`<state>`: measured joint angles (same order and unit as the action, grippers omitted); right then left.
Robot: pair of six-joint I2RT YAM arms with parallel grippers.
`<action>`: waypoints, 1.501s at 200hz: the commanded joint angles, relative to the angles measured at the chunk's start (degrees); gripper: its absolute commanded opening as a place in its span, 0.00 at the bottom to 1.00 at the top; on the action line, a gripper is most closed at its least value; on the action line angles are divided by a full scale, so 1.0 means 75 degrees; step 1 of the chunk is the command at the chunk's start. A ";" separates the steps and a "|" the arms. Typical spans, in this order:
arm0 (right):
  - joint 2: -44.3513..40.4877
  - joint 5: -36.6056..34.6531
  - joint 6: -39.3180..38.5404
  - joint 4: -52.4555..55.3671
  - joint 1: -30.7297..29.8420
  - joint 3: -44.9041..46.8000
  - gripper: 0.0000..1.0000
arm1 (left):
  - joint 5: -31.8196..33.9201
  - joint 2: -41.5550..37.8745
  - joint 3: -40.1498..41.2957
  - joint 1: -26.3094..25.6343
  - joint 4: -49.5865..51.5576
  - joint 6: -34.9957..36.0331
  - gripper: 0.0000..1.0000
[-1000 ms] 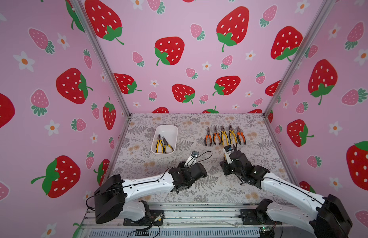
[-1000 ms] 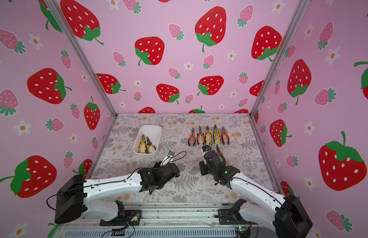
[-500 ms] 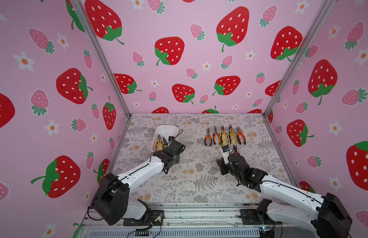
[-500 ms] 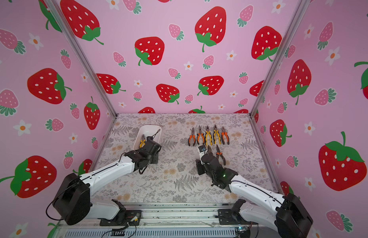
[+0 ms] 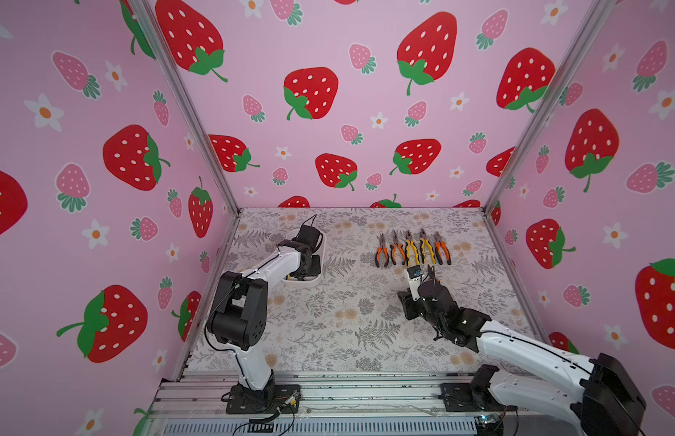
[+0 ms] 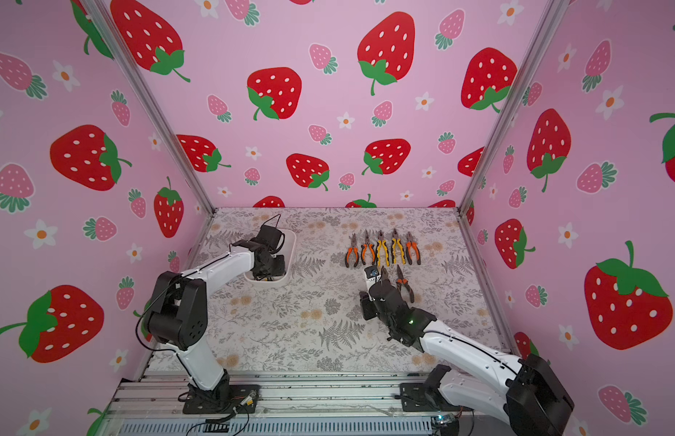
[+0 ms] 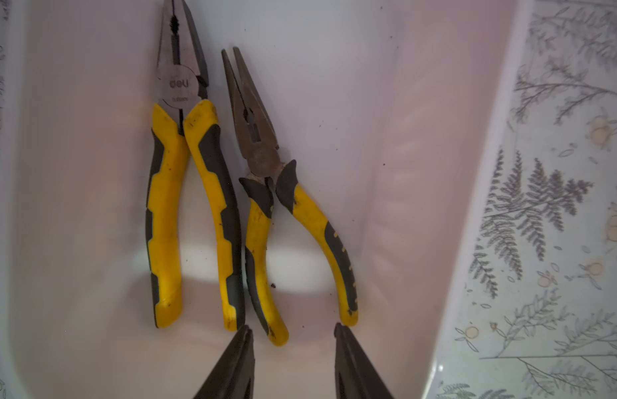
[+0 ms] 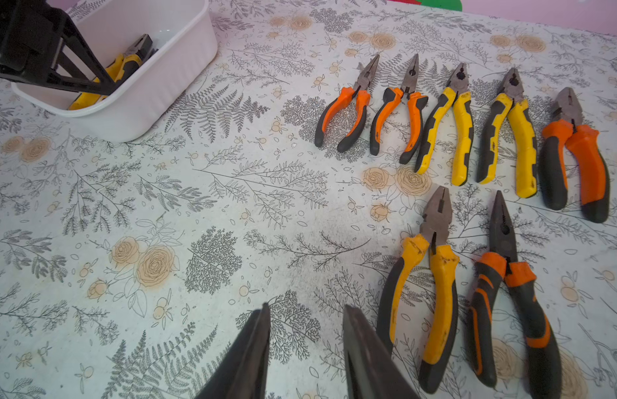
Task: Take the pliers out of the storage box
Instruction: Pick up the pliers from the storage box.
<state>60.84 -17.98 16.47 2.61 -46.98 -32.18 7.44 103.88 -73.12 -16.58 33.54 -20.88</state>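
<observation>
Hovering inside the storage box, your left end effector is standing spread, with nothing pinched between its fingers. Two yellow-handled pliers are lying flat on the box floor: the long-nose pair and, just beside it, the blunt-nosed pair, their inner handles touching or nearly so. Both are lying with their long axes running straight away from the end effector, handle ends nearest it and noses pointing away. The long-nose pair is sitting in line with the gap, one handle tip reaching between the fingertips, so I judge you are lining up on that one. Bare floor is showing between that pair and the box wall on the side away from its neighbour, while the neighbour's side is leaving you almost no room. Your right end effector is also standing spread and empty, well apart over the table, beside seven laid-out pliers, so the left arm is the nearer.
</observation>
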 commanded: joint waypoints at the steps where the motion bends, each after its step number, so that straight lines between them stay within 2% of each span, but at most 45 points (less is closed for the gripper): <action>1: 0.0028 -0.0132 -0.0127 -0.0193 -0.0030 -0.0182 0.40 | -0.0076 0.0166 -0.0572 0.0067 0.0432 0.0259 0.41; 83: 0.0601 -0.0104 -0.0448 -0.0360 -0.0029 -0.0547 0.41 | 0.0049 0.1519 -0.2011 0.0611 0.0970 0.0406 0.40; 161: 0.1703 0.0078 -0.0572 0.0061 0.0006 -0.1336 0.42 | -0.0375 0.3127 -0.3620 0.0988 0.1282 0.0552 0.38; 173: 0.1762 0.0076 -0.0578 0.0096 0.0006 -0.1378 0.42 | -0.0447 0.3355 -0.3955 0.1020 0.1370 0.0588 0.35; 196: 0.1861 0.0070 -0.0556 0.0120 0.0032 -0.1439 0.42 | -0.0594 0.3759 -0.4588 0.1075 0.1571 0.0625 0.19; 203: 0.1888 0.0066 -0.0549 0.0138 0.0050 -0.1462 0.42 | -0.0631 0.3861 -0.4763 0.1085 0.1629 0.0613 0.18; 266: 0.2177 0.0182 -0.0560 0.0296 0.0118 -0.1698 0.42 | -0.0944 0.4145 -0.5412 0.1129 0.1182 0.0457 0.22; 300: 0.2316 0.0204 -0.0567 0.0360 0.0134 -0.1799 0.42 | -0.1079 0.4139 -0.5533 0.1121 0.1138 0.0432 0.33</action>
<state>77.41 -16.97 12.58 4.27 -46.44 -43.88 1.19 134.54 -111.94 -8.45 42.94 -17.10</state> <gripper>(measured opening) 0.424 0.299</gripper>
